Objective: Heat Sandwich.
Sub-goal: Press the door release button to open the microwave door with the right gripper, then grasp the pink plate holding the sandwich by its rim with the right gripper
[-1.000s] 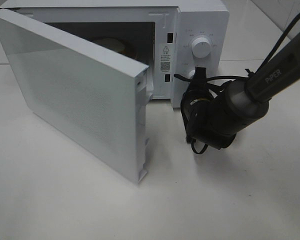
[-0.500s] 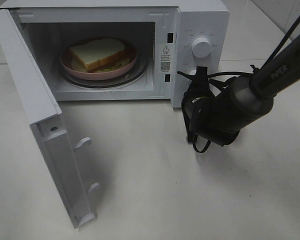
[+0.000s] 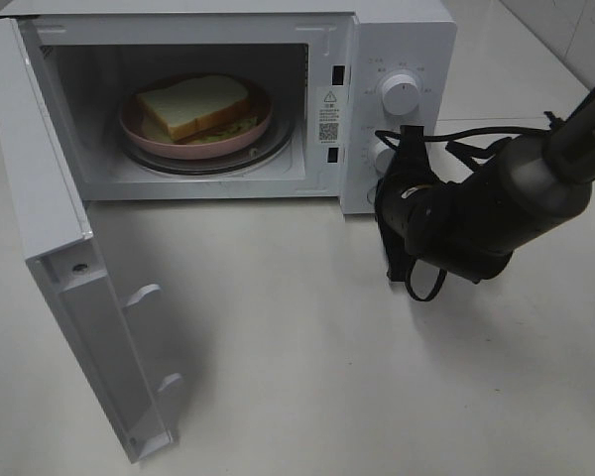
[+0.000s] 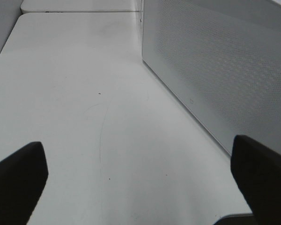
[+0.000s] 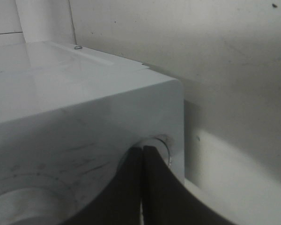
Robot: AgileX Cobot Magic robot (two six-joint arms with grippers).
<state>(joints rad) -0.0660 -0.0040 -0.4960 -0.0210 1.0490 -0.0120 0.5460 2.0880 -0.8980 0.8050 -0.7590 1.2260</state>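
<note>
White tabletop (image 3: pixel 327 377) spreads nearest me. Over it my left gripper (image 4: pixel 140 180) hangs with jaws spread wide, holding nothing, just beside the outer face of the swung-out door (image 4: pixel 215 70) — so I judge that arm the nearer one for pushing it shut. Further in, my right gripper (image 5: pixel 143 161) is pinched closed on nothing, its tips at the round button (image 3: pixel 381 156) of the microwave (image 3: pixel 407 40). Deepest, the sandwich (image 3: pixel 193 104) sits on the pink plate (image 3: pixel 248 137) inside the cavity — leftward of my right jaws, past the control panel, its long side running across the opening.
</note>
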